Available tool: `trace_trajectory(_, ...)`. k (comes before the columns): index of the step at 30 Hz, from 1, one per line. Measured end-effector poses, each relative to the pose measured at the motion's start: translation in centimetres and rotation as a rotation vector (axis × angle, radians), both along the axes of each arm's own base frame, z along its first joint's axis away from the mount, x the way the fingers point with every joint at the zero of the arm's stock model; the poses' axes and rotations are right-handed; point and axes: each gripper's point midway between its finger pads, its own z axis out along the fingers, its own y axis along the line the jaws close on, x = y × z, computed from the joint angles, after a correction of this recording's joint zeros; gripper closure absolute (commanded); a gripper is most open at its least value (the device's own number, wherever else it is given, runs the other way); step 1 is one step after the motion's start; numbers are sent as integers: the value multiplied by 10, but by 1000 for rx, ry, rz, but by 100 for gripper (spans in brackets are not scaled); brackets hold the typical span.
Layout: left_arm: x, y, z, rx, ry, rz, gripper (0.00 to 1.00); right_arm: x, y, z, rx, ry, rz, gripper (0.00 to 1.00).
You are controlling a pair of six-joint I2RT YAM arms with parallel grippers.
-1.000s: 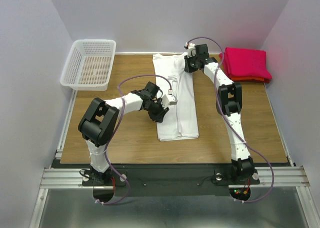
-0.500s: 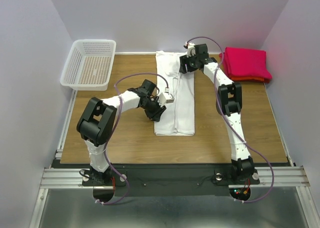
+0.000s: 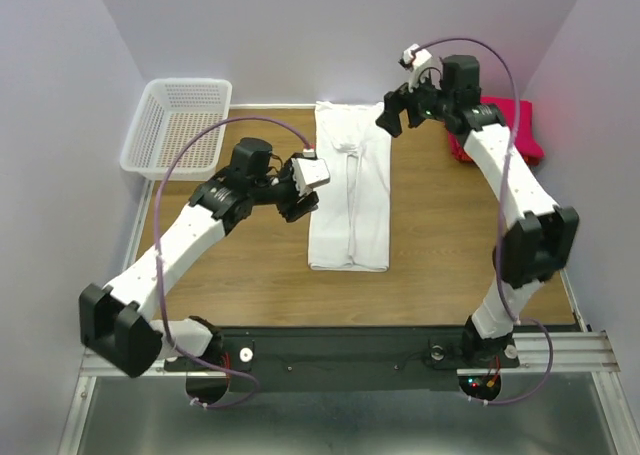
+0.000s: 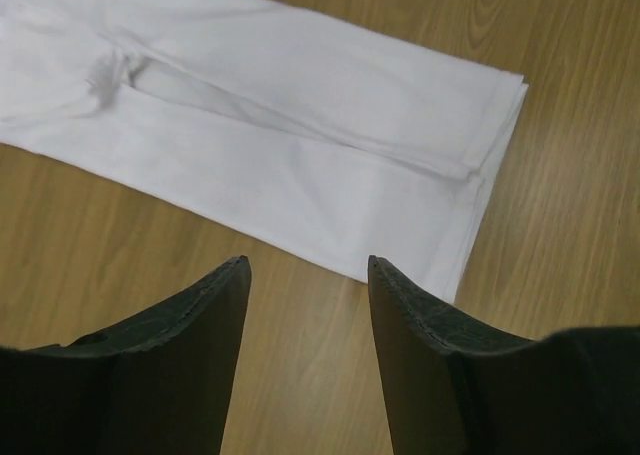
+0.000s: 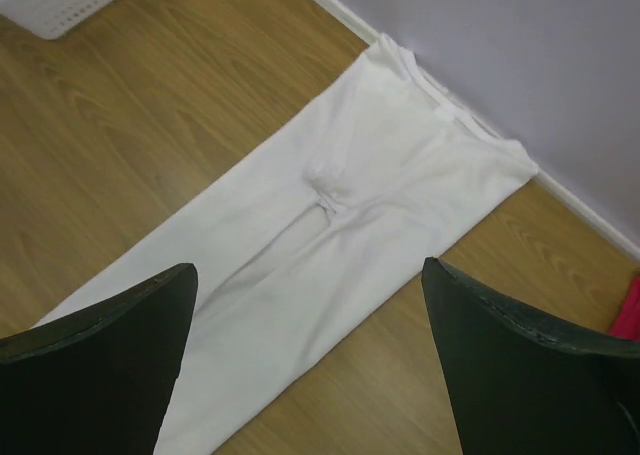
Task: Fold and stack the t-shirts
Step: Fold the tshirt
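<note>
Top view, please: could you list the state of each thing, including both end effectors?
White shirt: folded into a long strip, lying flat, unheld.
Red shirts: folded pile, far right corner.
Basket: upright, nothing inside.
Left end effector: open, holding nothing.
Right end effector: open wide, holding nothing.

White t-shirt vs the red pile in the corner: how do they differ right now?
Colour: the white t-shirt is plain white; the red pile is bright red-pink. Shape: the white t-shirt is a long narrow strip; the red pile is a short compact bundle. Place: the white t-shirt lies mid-table, fully in view; the red pile sits in the far right corner, partly hidden. Both are cloth resting on the table.
</note>
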Motion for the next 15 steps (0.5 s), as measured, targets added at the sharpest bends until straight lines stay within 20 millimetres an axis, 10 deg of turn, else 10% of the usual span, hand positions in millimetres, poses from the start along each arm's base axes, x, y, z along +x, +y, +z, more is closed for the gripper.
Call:
trace_trajectory(3,-7,4,32,-73,-110,7,8,-50,-1,44,4,-115,96,1)
trace_trajectory(6,-13,8,43,-99,-161,2,15,-96,-1,40,-24,-150,186,8)
trace_trajectory(10,-25,14,15,-19,-172,-77,31,-171,12,-33,-134,-77,350,23)
trace_trajectory(15,-73,37,-85,129,-22,-184,37,-247,19,-132,-258,77,541,37)
